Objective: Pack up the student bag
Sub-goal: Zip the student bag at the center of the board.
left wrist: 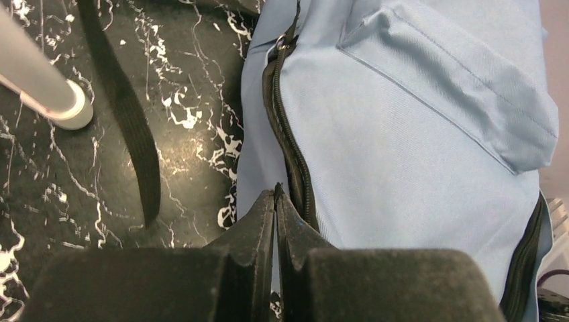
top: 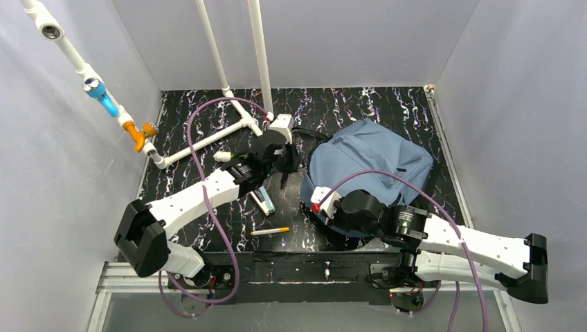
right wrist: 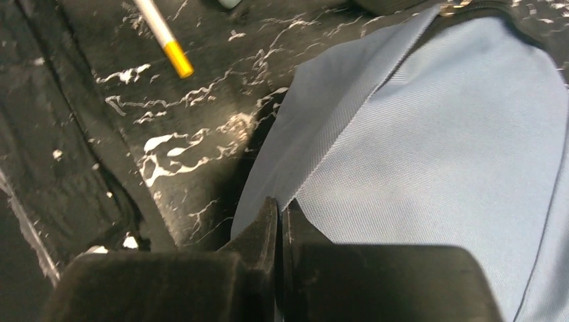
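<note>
Left jaws and right jaws sit at the left side of the backpack (top: 374, 149), seen from above. It lies right of centre on the counter (top: 360, 104), bare counter leftward, its near end under the right arm (top: 471, 242) (long axis unclear). Left wrist: left jaws pressed together beside its zipper (left wrist: 285, 127). Right wrist: right jaws likewise, at a fabric fold (right wrist: 335, 121).

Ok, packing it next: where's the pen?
Top view: the pen lies on the table near its front edge, left of the backpack.
</note>
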You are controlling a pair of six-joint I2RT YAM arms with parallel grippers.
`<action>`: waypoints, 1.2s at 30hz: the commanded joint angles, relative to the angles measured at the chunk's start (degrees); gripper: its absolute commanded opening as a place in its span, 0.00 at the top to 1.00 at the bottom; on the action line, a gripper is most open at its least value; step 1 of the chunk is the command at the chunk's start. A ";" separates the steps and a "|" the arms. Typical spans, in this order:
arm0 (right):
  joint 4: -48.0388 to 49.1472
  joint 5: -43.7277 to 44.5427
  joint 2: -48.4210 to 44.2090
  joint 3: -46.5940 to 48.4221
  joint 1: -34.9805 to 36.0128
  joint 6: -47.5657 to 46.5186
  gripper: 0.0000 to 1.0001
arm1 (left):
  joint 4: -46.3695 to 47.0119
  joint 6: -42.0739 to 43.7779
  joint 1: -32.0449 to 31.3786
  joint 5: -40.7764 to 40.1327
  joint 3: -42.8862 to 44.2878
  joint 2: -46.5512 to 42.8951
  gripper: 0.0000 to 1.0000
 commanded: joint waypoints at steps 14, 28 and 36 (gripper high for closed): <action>25.74 -7.51 3.43 2.78 -7.95 2.28 0.08 | 5.40 -5.35 3.16 12.67 -6.57 -11.47 1.00; 43.52 -55.10 18.36 2.58 -28.78 -5.50 0.34 | 6.20 -3.63 3.16 17.91 -7.19 -12.84 1.00; 47.41 -54.68 23.35 3.01 -29.74 -5.06 0.45 | 6.28 -2.48 3.18 19.32 -7.75 -13.57 1.00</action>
